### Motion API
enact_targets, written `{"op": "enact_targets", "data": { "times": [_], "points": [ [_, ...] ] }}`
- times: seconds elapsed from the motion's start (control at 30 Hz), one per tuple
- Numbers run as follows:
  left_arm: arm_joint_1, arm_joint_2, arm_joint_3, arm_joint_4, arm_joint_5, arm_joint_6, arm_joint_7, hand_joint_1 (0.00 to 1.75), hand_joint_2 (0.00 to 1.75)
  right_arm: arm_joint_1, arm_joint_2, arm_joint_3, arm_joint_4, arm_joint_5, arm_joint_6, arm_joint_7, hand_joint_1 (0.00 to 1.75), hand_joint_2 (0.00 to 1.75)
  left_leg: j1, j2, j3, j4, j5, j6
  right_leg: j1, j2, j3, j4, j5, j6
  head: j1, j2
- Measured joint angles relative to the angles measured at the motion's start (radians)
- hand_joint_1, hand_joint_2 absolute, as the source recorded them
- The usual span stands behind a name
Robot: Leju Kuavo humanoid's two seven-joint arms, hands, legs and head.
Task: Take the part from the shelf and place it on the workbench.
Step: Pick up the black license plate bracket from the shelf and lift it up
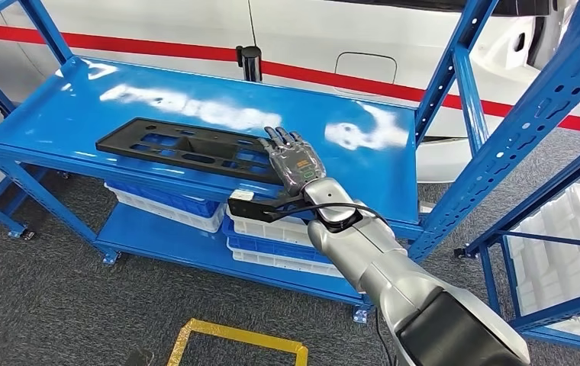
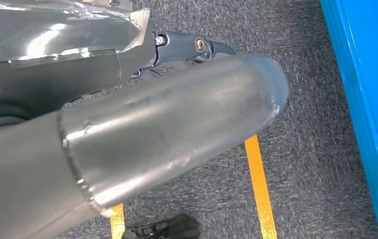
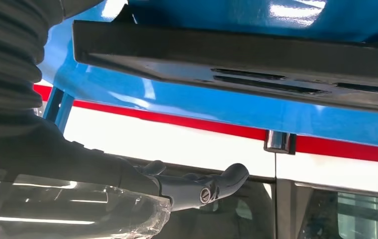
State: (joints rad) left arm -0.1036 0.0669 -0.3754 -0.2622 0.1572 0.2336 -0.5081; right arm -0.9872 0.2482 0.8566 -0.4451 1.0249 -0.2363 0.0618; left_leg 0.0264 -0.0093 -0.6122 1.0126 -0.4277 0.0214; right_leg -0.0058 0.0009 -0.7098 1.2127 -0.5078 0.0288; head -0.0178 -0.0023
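Observation:
The part [image 1: 188, 145] is a long flat black plastic panel with cut-outs, lying on the upper blue shelf [image 1: 66, 107] near its front edge. My right hand [image 1: 293, 162] is stretched out flat over the part's right end, fingers straight and together, gripping nothing; whether it touches the part I cannot tell. In the right wrist view the part's edge [image 3: 227, 55] runs across close to the hand, and the thumb [image 3: 212, 186] sticks out apart from it. My left hand [image 2: 167, 124] hangs over the grey carpet, its thumb extended and nothing in it.
White and blue bins [image 1: 172, 207] are stacked on the lower shelf. Blue uprights [image 1: 455, 84] frame the shelf on the right. A second rack with white bins [image 1: 562, 252] stands at the right. A white car [image 1: 348, 38] is behind. Yellow tape [image 1: 233, 335] marks the floor.

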Motion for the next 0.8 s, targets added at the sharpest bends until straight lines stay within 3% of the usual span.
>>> {"op": "enact_targets", "data": {
  "times": [0.07, 0.1, 0.17, 0.23, 0.3, 0.37, 0.4, 0.43, 0.47, 0.5, 0.57, 0.6, 0.73, 0.8],
  "points": [
    [-0.001, -0.001, -0.001, -0.001, 0.000, 0.000, 0.000, 0.00, 0.00, -0.002, 0.002, 0.002, 0.000, 0.002, 0.000, 0.000, 0.00, 1.75, -0.002, -0.001, 0.004, 0.001, -0.004, -0.005, 0.004, 0.000, 0.068, -0.145, 0.057, -0.003, 0.000, 0.000],
    [-0.001, -0.002, -0.002, -0.001, 0.000, 0.000, 0.000, 0.00, 0.00, -0.003, 0.004, 0.004, 0.000, 0.003, 0.000, 0.000, 0.00, 1.75, -0.004, -0.001, 0.006, 0.001, -0.006, -0.009, 0.008, 0.000, 0.089, -0.189, 0.073, -0.008, 0.000, 0.000],
    [-0.002, -0.002, -0.003, -0.001, 0.000, 0.000, 0.001, 0.00, 0.00, -0.003, 0.007, 0.006, 0.000, 0.006, 0.000, 0.000, 0.00, 1.75, -0.006, -0.001, 0.007, 0.000, -0.010, -0.019, 0.012, 0.001, 0.099, -0.208, 0.081, -0.017, 0.000, 0.000],
    [-0.003, -0.002, -0.004, -0.003, 0.000, 0.000, 0.001, 0.00, 0.00, -0.001, 0.010, 0.008, 0.000, 0.009, 0.000, 0.002, 0.00, 1.75, -0.002, 0.001, 0.006, 0.007, -0.017, -0.028, 0.002, 0.001, 0.105, -0.214, 0.085, -0.028, -0.001, 0.000],
    [-0.004, -0.002, -0.005, -0.005, 0.000, 0.000, 0.001, 0.00, 0.00, -0.001, 0.014, 0.009, -0.001, 0.012, 0.000, 0.007, 0.00, 1.75, 0.000, 0.004, -0.022, 0.072, -0.057, -0.036, -0.007, 0.001, 0.115, -0.221, 0.087, -0.044, -0.002, 0.000],
    [-0.003, -0.001, -0.006, -0.005, 0.003, 0.000, 0.002, 0.00, 0.00, 0.002, 0.017, 0.013, 0.000, 0.013, -0.001, 0.014, 0.00, 1.75, 0.002, 0.005, -0.085, 0.200, -0.116, -0.043, -0.005, 0.001, 0.119, -0.221, 0.085, -0.053, -0.003, 0.000],
    [-0.002, 0.000, -0.007, -0.005, 0.005, 0.000, 0.002, 0.00, 0.00, 0.005, 0.018, 0.015, 0.000, 0.014, -0.001, 0.016, 0.00, 1.75, 0.003, 0.005, -0.115, 0.254, -0.133, -0.047, -0.005, 0.001, 0.120, -0.221, 0.084, -0.054, -0.003, 0.000],
    [-0.001, 0.000, -0.007, -0.005, 0.007, 0.000, 0.002, 0.00, 0.00, 0.008, 0.018, 0.016, 0.001, 0.014, -0.002, 0.018, 0.00, 1.75, 0.004, 0.006, -0.133, 0.277, -0.131, -0.050, -0.004, 0.001, 0.120, -0.220, 0.083, -0.055, -0.003, 0.000],
    [0.000, 0.000, -0.007, -0.005, 0.009, 0.000, 0.003, 0.00, 0.00, 0.010, 0.018, 0.017, 0.001, 0.014, -0.003, 0.020, 0.00, 1.75, 0.007, 0.006, -0.131, 0.261, -0.110, -0.052, -0.005, 0.001, 0.121, -0.220, 0.081, -0.054, -0.003, 0.000],
    [0.000, 0.001, -0.007, -0.005, 0.010, 0.000, 0.003, 0.00, 0.00, 0.011, 0.018, 0.018, 0.001, 0.014, -0.005, 0.020, 0.00, 1.75, 0.010, 0.008, -0.111, 0.210, -0.076, -0.054, -0.006, 0.002, 0.123, -0.219, 0.079, -0.053, -0.003, 0.000],
    [0.000, 0.002, -0.008, -0.005, 0.011, 0.000, 0.003, 0.00, 0.00, 0.011, 0.019, 0.018, 0.001, 0.014, -0.008, 0.021, 0.00, 1.75, 0.015, 0.010, -0.048, 0.076, -0.013, -0.057, -0.003, 0.003, 0.124, -0.211, 0.071, -0.042, -0.003, 0.000],
    [0.000, 0.002, -0.008, -0.005, 0.012, -0.001, 0.003, 0.00, 0.00, 0.010, 0.020, 0.018, 0.001, 0.014, -0.009, 0.021, 0.00, 1.75, 0.014, 0.009, -0.027, 0.034, 0.001, -0.054, 0.000, 0.004, 0.123, -0.207, 0.067, -0.036, -0.002, 0.000],
    [-0.001, 0.001, -0.008, -0.006, 0.014, -0.001, 0.002, 0.00, 0.00, 0.008, 0.021, 0.020, 0.001, 0.014, -0.011, 0.023, 0.00, 1.75, 0.005, 0.004, -0.016, 0.011, 0.003, -0.026, 0.006, 0.004, 0.117, -0.202, 0.058, -0.016, 0.002, 0.000],
    [-0.001, 0.000, -0.008, -0.007, 0.018, -0.001, 0.002, 0.00, 0.00, 0.006, 0.020, 0.020, 0.001, 0.015, -0.010, 0.024, 0.00, 1.75, 0.006, 0.004, -0.013, 0.007, 0.005, -0.010, 0.003, 0.003, 0.086, -0.140, 0.026, -0.012, 0.003, 0.000]
  ]
}}
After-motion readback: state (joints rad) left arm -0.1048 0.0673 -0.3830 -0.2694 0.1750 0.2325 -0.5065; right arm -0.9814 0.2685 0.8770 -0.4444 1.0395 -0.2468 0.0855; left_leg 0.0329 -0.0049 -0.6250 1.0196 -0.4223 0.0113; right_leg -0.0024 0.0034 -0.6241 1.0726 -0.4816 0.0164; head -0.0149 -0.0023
